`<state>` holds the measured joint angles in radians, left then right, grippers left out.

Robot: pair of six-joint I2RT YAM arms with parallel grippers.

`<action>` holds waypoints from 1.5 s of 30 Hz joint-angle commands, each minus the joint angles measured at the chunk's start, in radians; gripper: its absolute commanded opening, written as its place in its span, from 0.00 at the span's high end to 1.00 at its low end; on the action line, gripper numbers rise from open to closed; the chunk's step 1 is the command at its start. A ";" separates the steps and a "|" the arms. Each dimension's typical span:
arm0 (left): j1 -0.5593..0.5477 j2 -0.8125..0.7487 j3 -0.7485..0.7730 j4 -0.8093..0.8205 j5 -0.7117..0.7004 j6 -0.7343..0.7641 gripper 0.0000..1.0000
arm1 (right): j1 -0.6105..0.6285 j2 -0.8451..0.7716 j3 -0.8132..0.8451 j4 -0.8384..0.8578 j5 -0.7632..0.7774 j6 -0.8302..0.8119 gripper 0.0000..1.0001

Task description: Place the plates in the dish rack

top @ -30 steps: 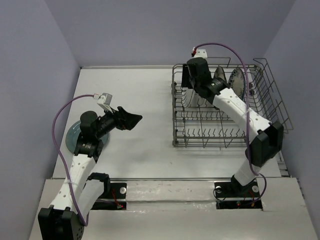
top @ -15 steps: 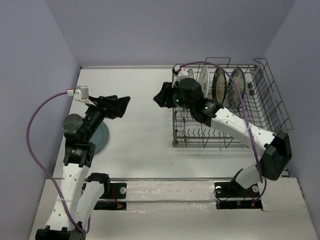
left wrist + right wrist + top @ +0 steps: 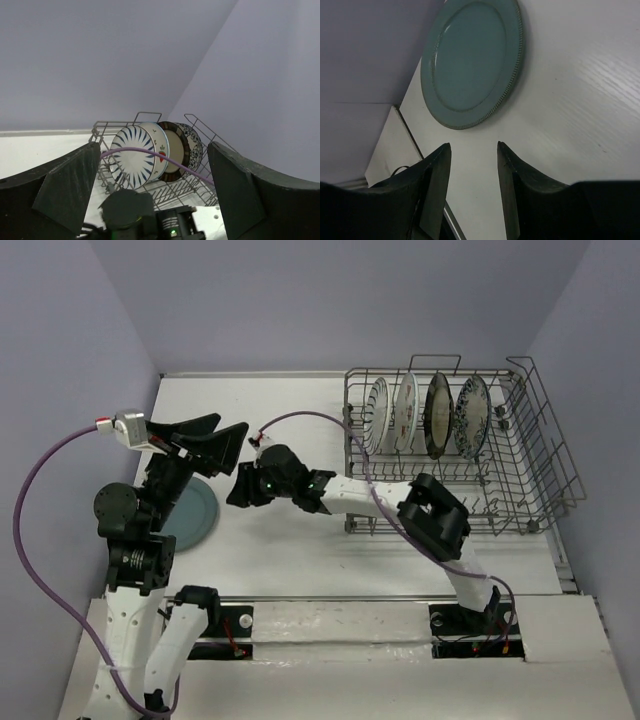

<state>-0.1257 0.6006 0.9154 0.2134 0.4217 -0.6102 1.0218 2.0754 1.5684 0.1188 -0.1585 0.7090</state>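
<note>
The grey wire dish rack (image 3: pixel 530 455) stands at the far right. Four plates stand upright in it: blue-striped (image 3: pixel 377 412), red-triangle (image 3: pixel 405 410), brown-rimmed (image 3: pixel 437 415) and black-white ornate (image 3: pixel 471 416). The teal plate (image 3: pixel 195 515) lies flat on the table at the left, partly hidden by my left arm. My right gripper (image 3: pixel 233 490) is open and empty, stretched left, just right of the teal plate (image 3: pixel 470 65), which lies ahead of it in the right wrist view (image 3: pixel 474 147). My left gripper (image 3: pixel 232 426) is open wide and empty, raised above the table. In the left wrist view (image 3: pixel 152 145) it faces the rack (image 3: pixel 200 135).
My right arm (image 3: pixel 350 490) lies stretched across the table middle, its purple cable (image 3: pixel 300 418) arching over it. The rack's left wall (image 3: pixel 350 470) is under the right forearm. The left side wall (image 3: pixel 80 390) is close to the teal plate.
My right arm left the rack and swung left across the table to the teal plate. My left arm rose, still partly hiding the teal plate.
</note>
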 commanded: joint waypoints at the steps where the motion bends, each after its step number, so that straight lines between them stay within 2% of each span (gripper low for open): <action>1: -0.031 0.011 0.025 -0.038 -0.003 0.081 0.01 | 0.032 0.133 0.148 0.090 -0.053 0.087 0.52; 10: -0.091 -0.007 -0.027 -0.100 -0.078 0.205 0.01 | 0.041 0.367 0.306 0.096 -0.098 0.199 0.49; 17: -0.141 -0.033 -0.090 -0.135 -0.135 0.268 0.01 | 0.050 0.486 0.372 0.134 -0.112 0.340 0.53; 24: -0.180 -0.045 -0.148 -0.151 -0.178 0.299 0.01 | 0.050 0.546 0.409 0.140 -0.081 0.406 0.83; 27: -0.192 -0.051 -0.164 -0.151 -0.207 0.314 0.01 | 0.050 0.476 0.275 0.172 -0.003 0.396 0.93; 32: -0.196 -0.059 -0.205 -0.141 -0.218 0.317 0.01 | 0.050 0.283 0.063 0.193 0.172 0.322 0.93; 36: -0.196 -0.059 -0.231 -0.134 -0.222 0.319 0.01 | 0.050 0.191 -0.065 0.196 0.279 0.281 0.93; 39: -0.196 -0.056 -0.239 -0.129 -0.225 0.320 0.01 | 0.026 0.167 -0.145 0.185 0.306 0.316 0.92; 41: -0.196 -0.056 -0.248 -0.128 -0.225 0.320 0.01 | 0.011 0.150 -0.186 0.185 0.312 0.349 0.88; 42: -0.196 -0.058 -0.257 -0.128 -0.225 0.322 0.01 | -0.005 0.146 -0.224 0.185 0.309 0.362 0.81; 45: -0.196 -0.056 -0.274 -0.126 -0.227 0.322 0.01 | -0.014 0.141 -0.257 0.186 0.303 0.369 0.72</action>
<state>-0.3149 0.5472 0.6640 0.0288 0.2062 -0.3103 1.0420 2.2185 1.3743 0.3450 0.0414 1.1011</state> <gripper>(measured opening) 0.990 0.241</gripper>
